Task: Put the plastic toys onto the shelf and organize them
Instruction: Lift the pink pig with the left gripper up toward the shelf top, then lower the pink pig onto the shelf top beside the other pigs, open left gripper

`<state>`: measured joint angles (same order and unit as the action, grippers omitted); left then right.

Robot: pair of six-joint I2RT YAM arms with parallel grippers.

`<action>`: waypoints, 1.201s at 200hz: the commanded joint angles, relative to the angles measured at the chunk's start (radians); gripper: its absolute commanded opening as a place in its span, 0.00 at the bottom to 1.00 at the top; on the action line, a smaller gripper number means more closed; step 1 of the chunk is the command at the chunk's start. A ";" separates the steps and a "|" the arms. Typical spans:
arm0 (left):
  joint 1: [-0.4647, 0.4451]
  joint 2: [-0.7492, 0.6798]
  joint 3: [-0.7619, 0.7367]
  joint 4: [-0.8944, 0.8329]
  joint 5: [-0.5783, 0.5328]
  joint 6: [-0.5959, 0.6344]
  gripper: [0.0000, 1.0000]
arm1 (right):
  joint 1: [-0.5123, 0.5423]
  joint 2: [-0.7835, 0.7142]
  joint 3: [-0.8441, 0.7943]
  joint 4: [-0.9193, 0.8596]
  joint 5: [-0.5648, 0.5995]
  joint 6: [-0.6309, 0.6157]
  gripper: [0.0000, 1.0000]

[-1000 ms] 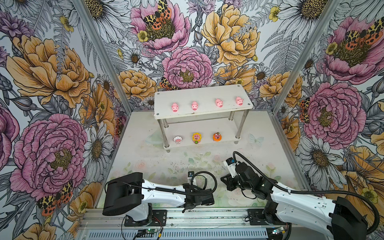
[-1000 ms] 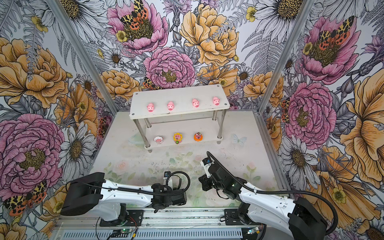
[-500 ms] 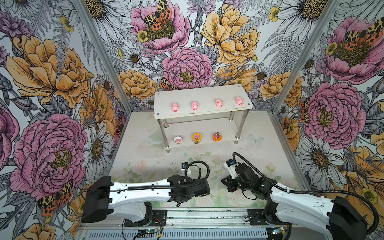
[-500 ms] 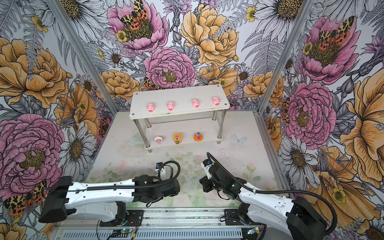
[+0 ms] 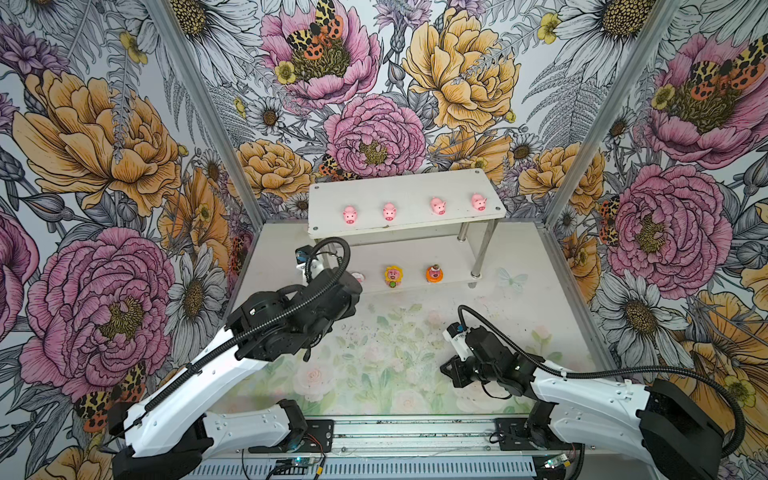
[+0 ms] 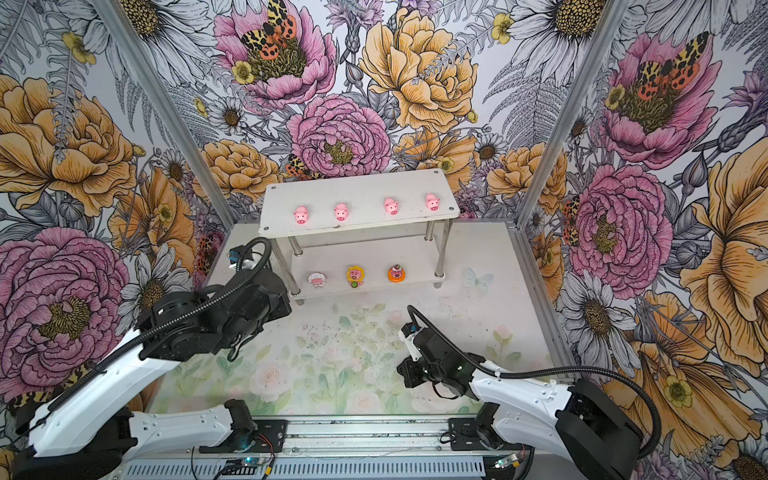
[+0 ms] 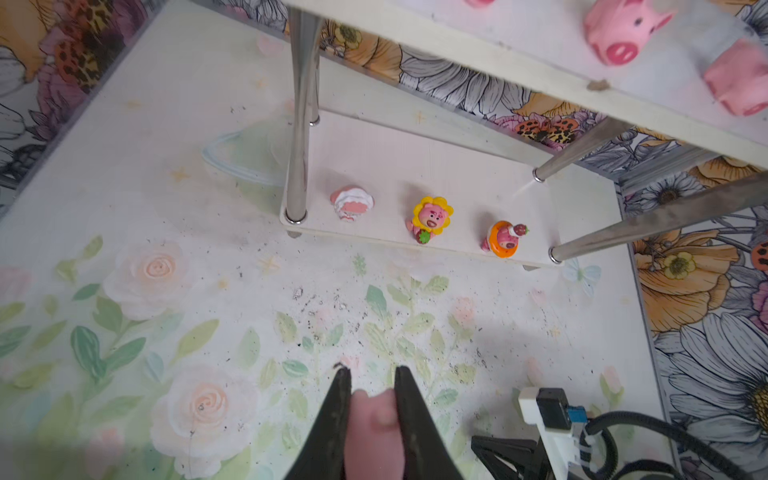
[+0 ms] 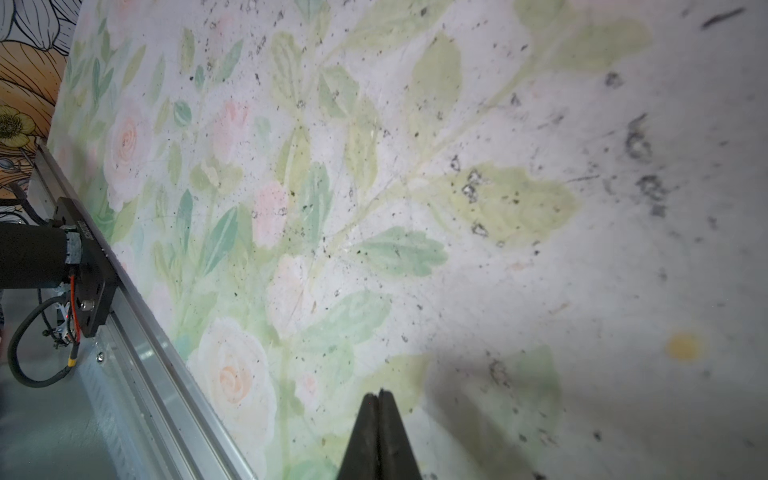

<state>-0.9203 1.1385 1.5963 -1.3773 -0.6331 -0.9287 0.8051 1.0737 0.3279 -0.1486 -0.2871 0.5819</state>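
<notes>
One pink pig (image 7: 376,428) sits clenched in our left end effector (image 7: 368,380), over the table (image 7: 166,208) in front of the shelf (image 7: 415,166). Our right end effector (image 8: 378,399) is pinched closed on nothing.

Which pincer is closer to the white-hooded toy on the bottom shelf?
Left. The left pincer hovers in front of the white-hooded toy; the right pincer sits farther back, near the front rail.

The left arm (image 5: 216,386) and right arm (image 5: 590,403) are smooth white with tiny dark screws and big black joints. The left hand (image 7: 368,374) and right hand (image 8: 378,395) each have two thin black fingers (image 7: 338,399). Behind each hand sits a small white box (image 5: 452,338) with a blue plug, and a ribbed black cable (image 5: 602,371) runs back along the arm.
</notes>
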 commanded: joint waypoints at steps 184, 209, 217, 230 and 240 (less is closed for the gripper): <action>0.576 0.588 0.794 -0.146 0.310 0.726 0.24 | -0.006 0.193 0.020 0.150 -0.141 0.034 0.04; 0.616 0.624 0.812 -0.142 0.343 0.721 0.24 | -0.007 0.207 0.023 0.153 -0.144 0.032 0.03; 0.627 0.636 0.817 -0.140 0.354 0.719 0.24 | -0.006 0.207 0.023 0.153 -0.143 0.032 0.03; 0.632 0.656 0.834 -0.140 0.366 0.715 0.24 | -0.007 0.209 0.025 0.153 -0.143 0.030 0.03; 0.632 0.669 0.848 -0.138 0.377 0.712 0.24 | -0.007 0.213 0.025 0.153 -0.141 0.029 0.03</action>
<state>-0.2985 1.7824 2.4031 -1.5223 -0.3103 -0.2245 0.8051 1.2724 0.3367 -0.0051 -0.4282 0.6121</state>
